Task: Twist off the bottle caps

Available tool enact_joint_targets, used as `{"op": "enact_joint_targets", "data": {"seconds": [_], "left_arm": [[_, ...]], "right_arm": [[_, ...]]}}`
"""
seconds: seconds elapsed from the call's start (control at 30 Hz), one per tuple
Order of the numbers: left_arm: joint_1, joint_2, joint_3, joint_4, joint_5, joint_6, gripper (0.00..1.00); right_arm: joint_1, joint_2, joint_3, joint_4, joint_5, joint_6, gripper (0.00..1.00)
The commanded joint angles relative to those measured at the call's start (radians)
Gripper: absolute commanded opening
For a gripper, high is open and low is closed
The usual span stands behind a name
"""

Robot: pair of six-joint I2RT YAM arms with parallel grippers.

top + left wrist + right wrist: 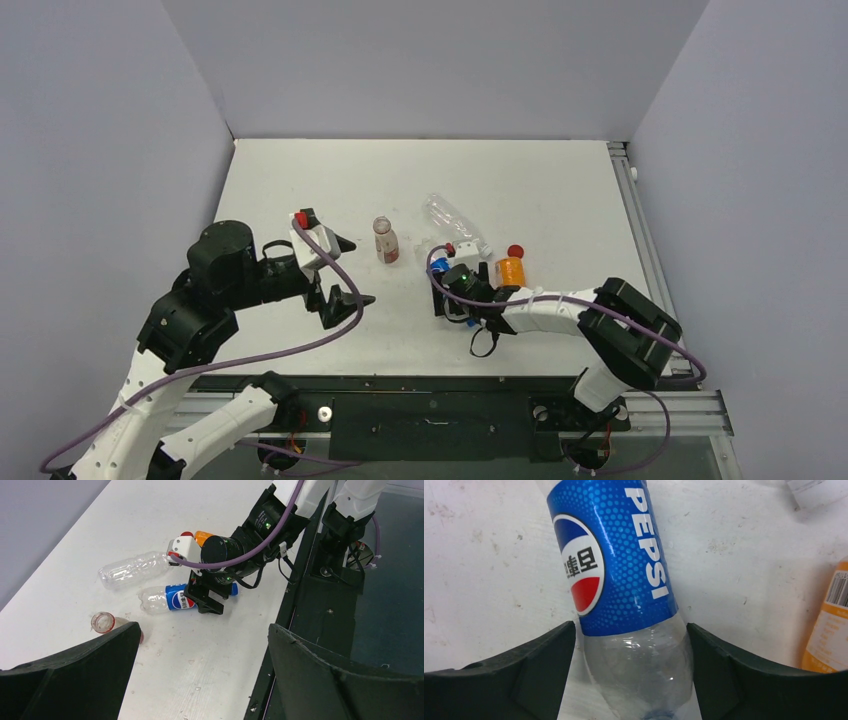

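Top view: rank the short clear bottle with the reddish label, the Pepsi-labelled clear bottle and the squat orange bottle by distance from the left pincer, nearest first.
From the left pincer:
1. Short clear plastic bottle with reddish label: just to its right.
2. Clear plastic bottle with blue Pepsi label: farther right, under the right arm's wrist.
3. Squat orange plastic bottle: farthest right.

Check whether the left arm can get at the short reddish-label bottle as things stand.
Probably yes: the left gripper is open, and only bare table shows between it and the upright short bottle.
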State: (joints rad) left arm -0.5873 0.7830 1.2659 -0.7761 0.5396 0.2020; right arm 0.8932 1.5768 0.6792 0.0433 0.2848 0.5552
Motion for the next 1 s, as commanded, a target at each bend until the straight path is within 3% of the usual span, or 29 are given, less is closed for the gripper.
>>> {"op": "enact_joint_targets", "data": {"seconds": [0.0,0.13,0.33,0.53,0.6,0.63,0.7,0.87,0.97], "left_arm": [[0.001,-0.001,0.036,-0.004,0.052,0.104,0.97],[0.001,0.004,0.025,0.006,0.07,0.179,0.97],[-0.011,0.013,-0.002,0.105,0.115,0.317,0.97],[-0.084,-0.01,-0.061,0.155,0.149,0.794,0.97],[-0.114,-0.049,-0.136,0.156,0.144,1.058,0.97],[-0.131,-0.083,-0.168,0.167,0.141,1.262,0.97],[-0.145,-0.126,-0.266,0.261,0.144,1.434,0.97],[-0.162,-0.104,-0.274,0.222,0.113,1.631,0.97],[-0.169,-0.111,-0.313,0.342,0.096,1.69,0.97]], "right_arm": [[0.016,-0.011,-0.003,0.051,0.007,0.032,0.69],[0.03,-0.07,-0.012,0.037,0.024,0.032,0.54],[0.041,-0.287,0.036,-0.114,0.024,0.004,0.49],[0.042,-0.455,0.239,-0.309,-0.116,-0.068,0.5],[0.039,-0.46,0.321,-0.362,-0.201,-0.076,0.53],[0.038,-0.449,0.354,-0.405,-0.255,-0.082,0.56],[0.047,-0.423,0.446,-0.46,-0.33,-0.087,0.57],[0.085,-0.402,0.585,-0.518,-0.417,-0.076,0.57],[0.124,-0.398,0.628,-0.554,-0.426,-0.074,0.57]]}}
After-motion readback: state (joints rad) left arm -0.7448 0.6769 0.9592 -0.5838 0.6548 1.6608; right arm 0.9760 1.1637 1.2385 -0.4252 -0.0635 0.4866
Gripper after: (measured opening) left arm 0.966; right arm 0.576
